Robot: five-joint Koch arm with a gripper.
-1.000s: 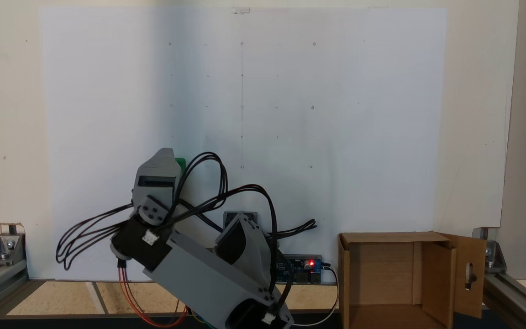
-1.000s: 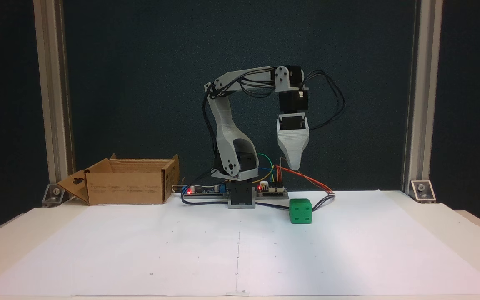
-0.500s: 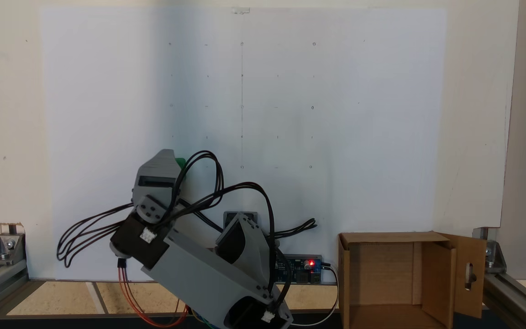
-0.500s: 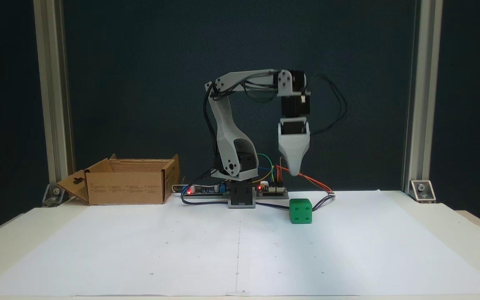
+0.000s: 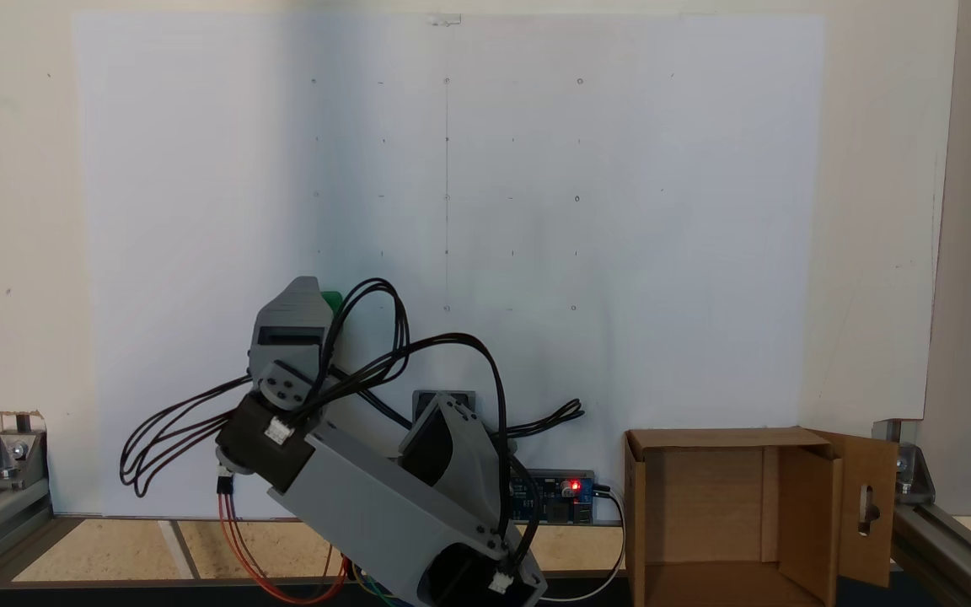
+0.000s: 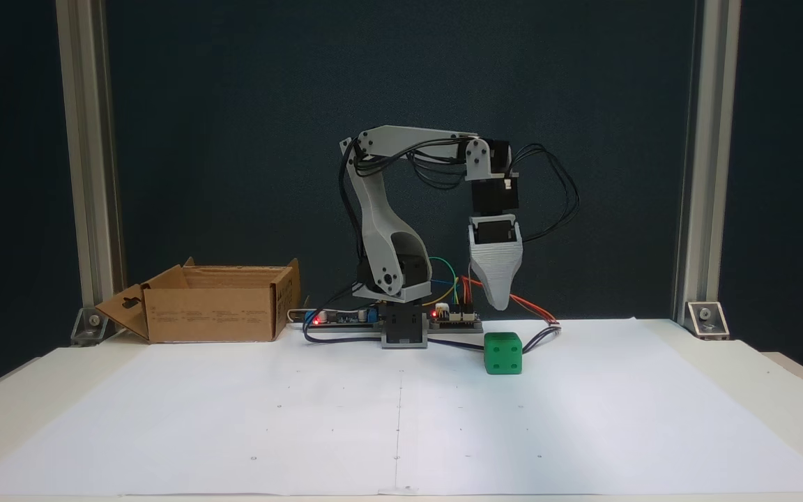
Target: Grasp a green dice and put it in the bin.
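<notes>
Sheet: I see a white paper sheet [image 6: 234, 411] covering the table, dotted with small marks.
Bin: [image 6: 215, 312] open, flaps out, at 9 o'clock from the arm's base in a fixed view; in a fixed view [image 5: 730, 514] it sits at 3 o'clock from the base, slotted flap on its right.
Arm: [image 6: 382, 230] I have it bent over, forearm level, wrist pointing straight down.
Gripper: [image 6: 499, 305] hangs above the dice, clear of it, holding nothing; only one tapered tip shows, so I cannot tell how far the jaws stand apart.
Dice: [image 6: 502, 353] on the sheet at 6 o'clock from the gripper tip, near the base; a green corner [image 5: 332, 298] peeks past the gripper.
</notes>
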